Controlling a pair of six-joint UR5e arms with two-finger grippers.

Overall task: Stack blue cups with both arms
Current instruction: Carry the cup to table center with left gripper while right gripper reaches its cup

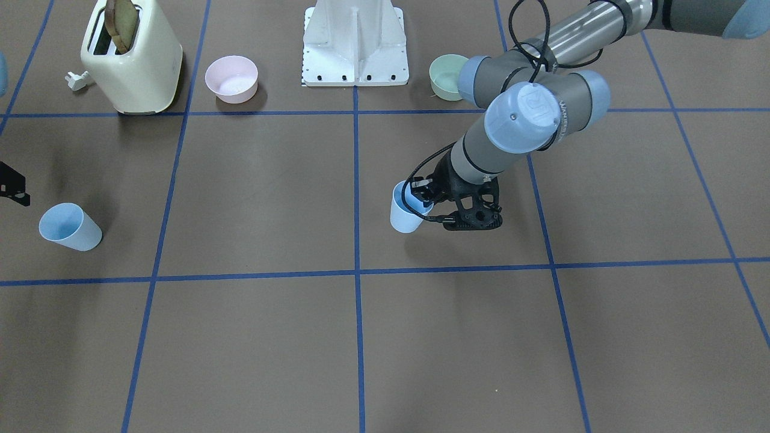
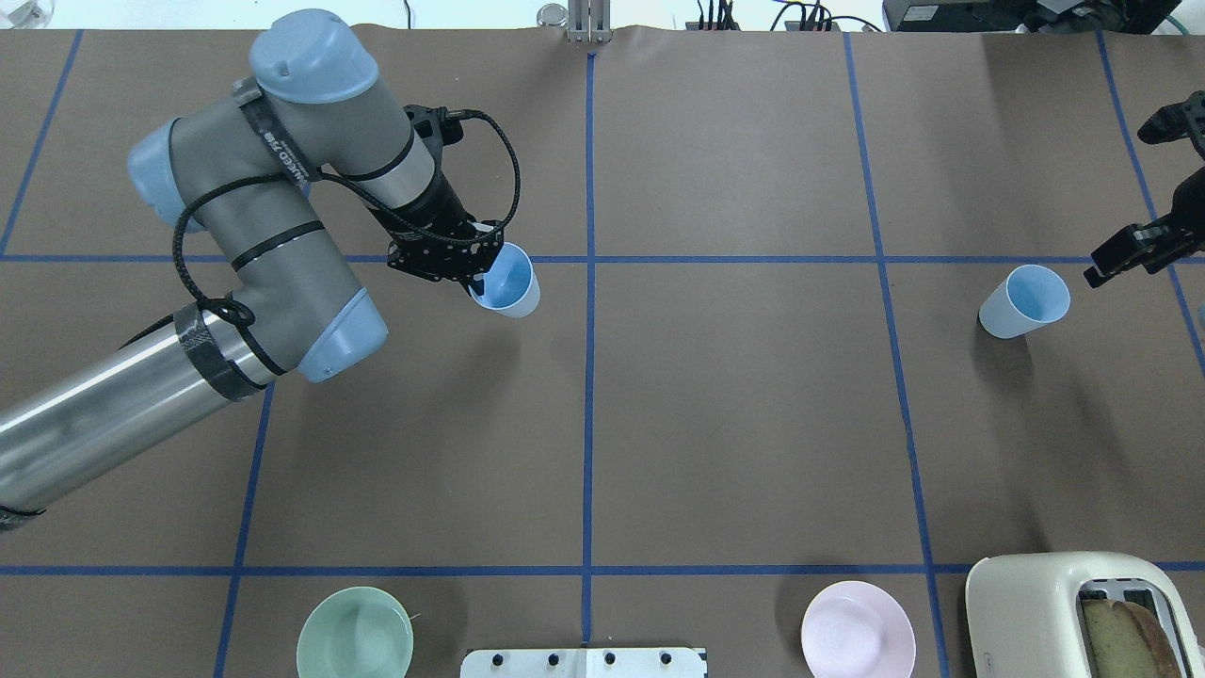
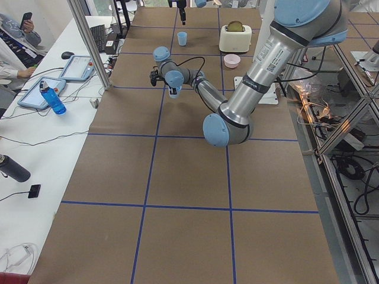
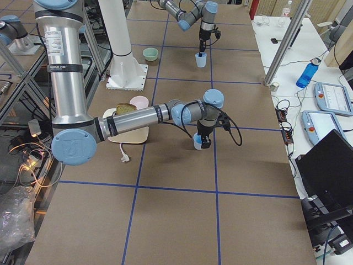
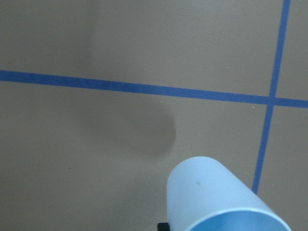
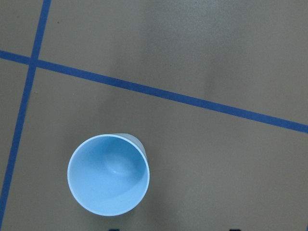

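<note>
Nearest the robot, the white base plate [image 2: 584, 662] sits at the table's [image 2: 734, 424] edge between the green bowl [image 2: 355, 636] and the pink bowl [image 2: 857, 633]. The toaster [image 2: 1036, 612] fills the right corner. Beyond them a wide stretch of brown table opens. Farther out, the left fingers [image 2: 475, 273] are closed on the rim of one blue cup [image 2: 513, 287], just left of the centre tape line. The other blue cup [image 2: 1024, 301] stands upright well out to the right, and the right fingers [image 2: 1125, 252] are spread and empty just beside it.
</note>
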